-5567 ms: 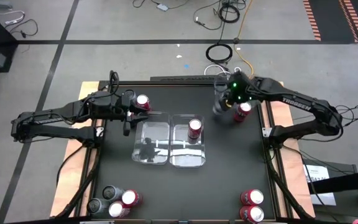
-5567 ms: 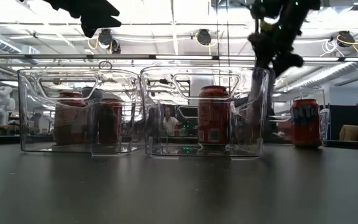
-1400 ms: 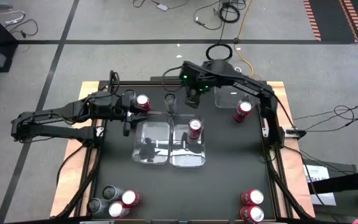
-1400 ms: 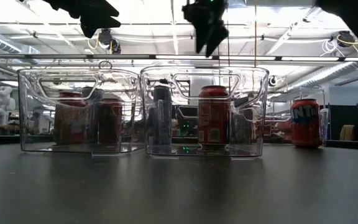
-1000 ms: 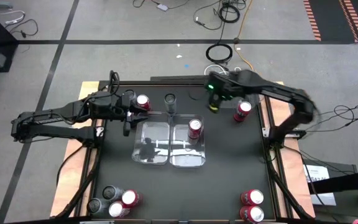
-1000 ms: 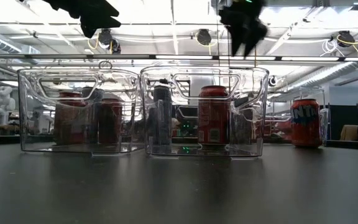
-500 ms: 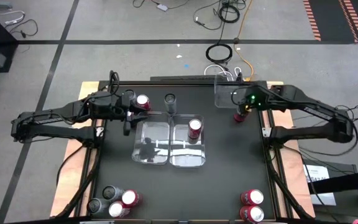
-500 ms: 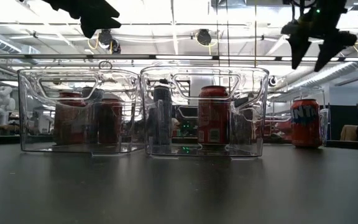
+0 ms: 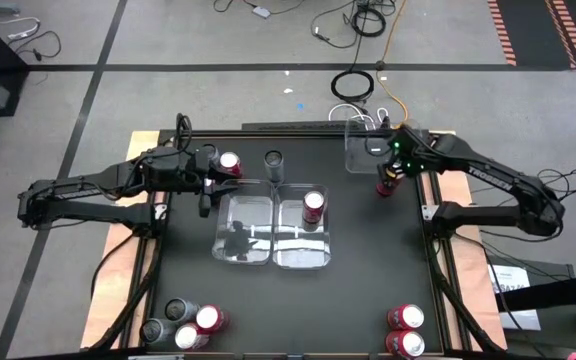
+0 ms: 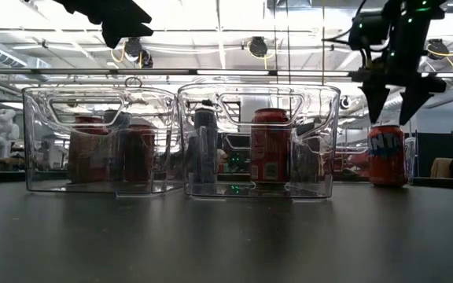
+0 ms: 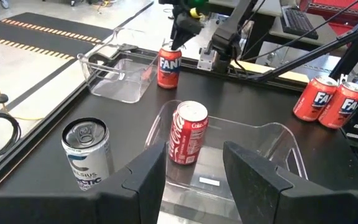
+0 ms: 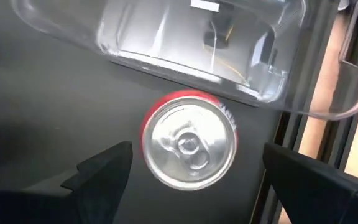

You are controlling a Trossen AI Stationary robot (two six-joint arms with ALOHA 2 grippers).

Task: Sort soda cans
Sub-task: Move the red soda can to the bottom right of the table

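Observation:
My right gripper [image 9: 392, 168] [image 10: 392, 114] [image 12: 197, 152] is open and points straight down over a red can with blue lettering [image 9: 388, 183] [image 10: 386, 155] [image 12: 188, 146] near the table's far right. Its fingertips are just above the can's silver top, one on each side. My left gripper [image 9: 208, 185] [image 11: 194, 152] is open and raised over the far left corner of the left clear tray [image 9: 243, 228]. A red can [image 9: 313, 205] [image 11: 187, 132] stands in the right tray [image 9: 303, 245]. A grey can [image 9: 273, 160] [image 11: 86, 152] stands beyond the trays.
A third clear tray [image 9: 368, 150] [image 12: 191, 43] sits just beyond the right gripper's can. Another red can [image 9: 230, 163] stands by the left gripper. Several cans cluster at the near left corner [image 9: 183, 325]. A red pair [image 9: 405, 330] [image 11: 328, 99] stands near right.
My right gripper has swung from over the far middle of the table toward the right edge. It then came down over the red can with blue lettering, stopping just above its top. The grey can has been moved to beyond the trays; the other cans, the trays and my left arm have stayed put.

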